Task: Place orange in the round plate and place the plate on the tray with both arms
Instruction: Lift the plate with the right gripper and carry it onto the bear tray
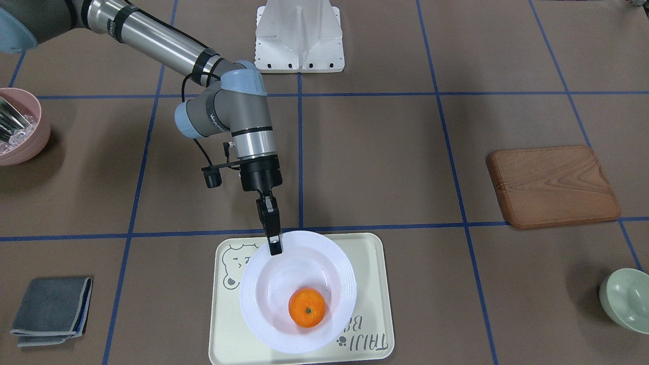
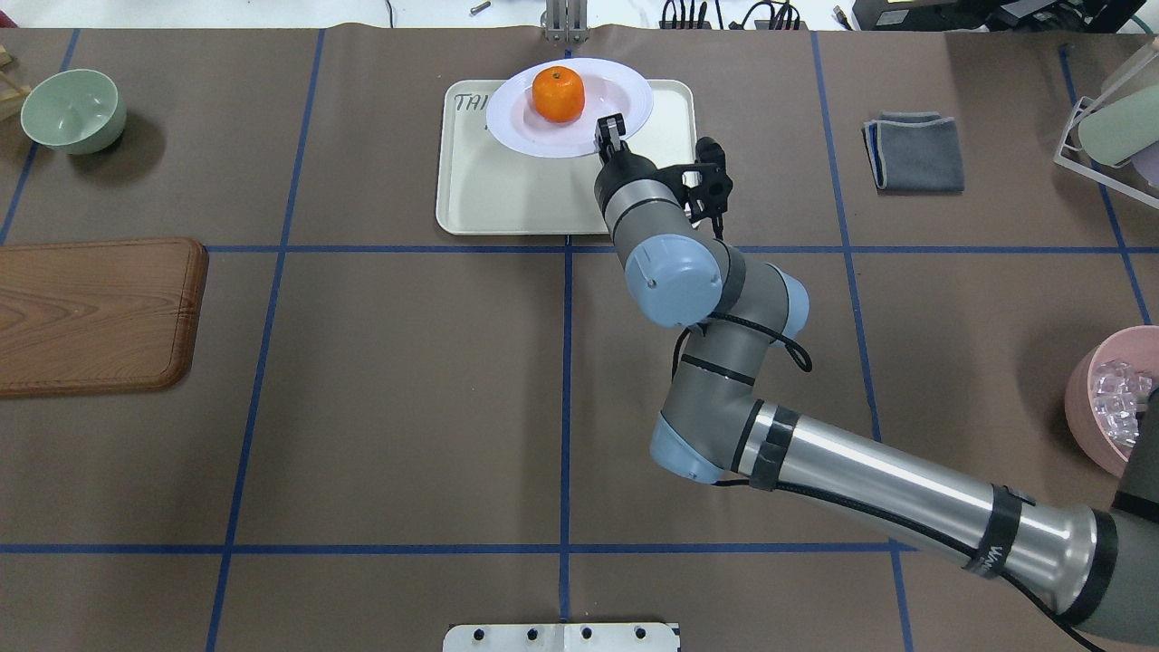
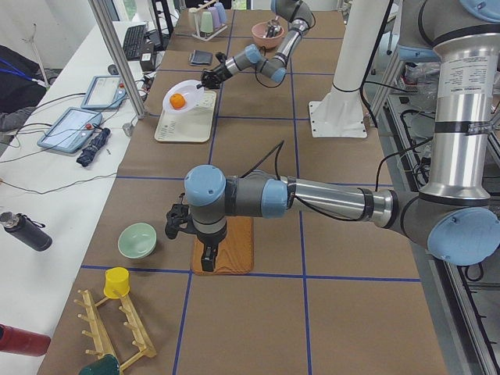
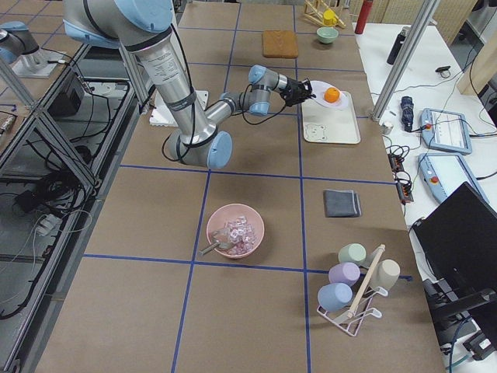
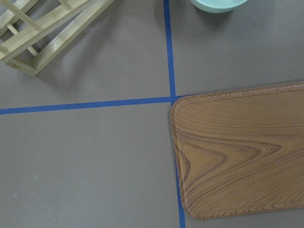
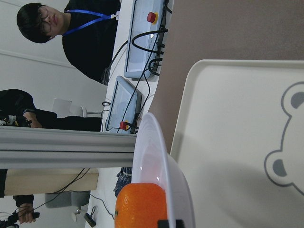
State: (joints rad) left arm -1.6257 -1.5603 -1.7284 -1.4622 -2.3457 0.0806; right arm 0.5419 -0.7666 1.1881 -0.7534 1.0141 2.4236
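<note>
The orange [image 1: 307,307] lies in the well of the round white plate [image 1: 251,299]. My right gripper [image 1: 275,247] is shut on the plate's ribbed rim at the side nearest the robot. The plate hangs over the cream tray [image 1: 370,284] with the bear drawing. In the right wrist view the plate [image 6: 156,156] stands clear above the tray [image 6: 237,142], with the orange [image 6: 140,206] inside. My left gripper [image 3: 207,262] shows only in the exterior left view, high over the wooden board [image 3: 234,246]. Whether it is open or shut I cannot tell.
The brown wooden board [image 1: 552,185] and a pale green bowl [image 1: 626,299] sit on the robot's left side. A pink bowl [image 1: 17,126] and a folded grey cloth [image 1: 50,309] are on its right. A wooden rack [image 5: 42,33] lies near the board. People stand beyond the table.
</note>
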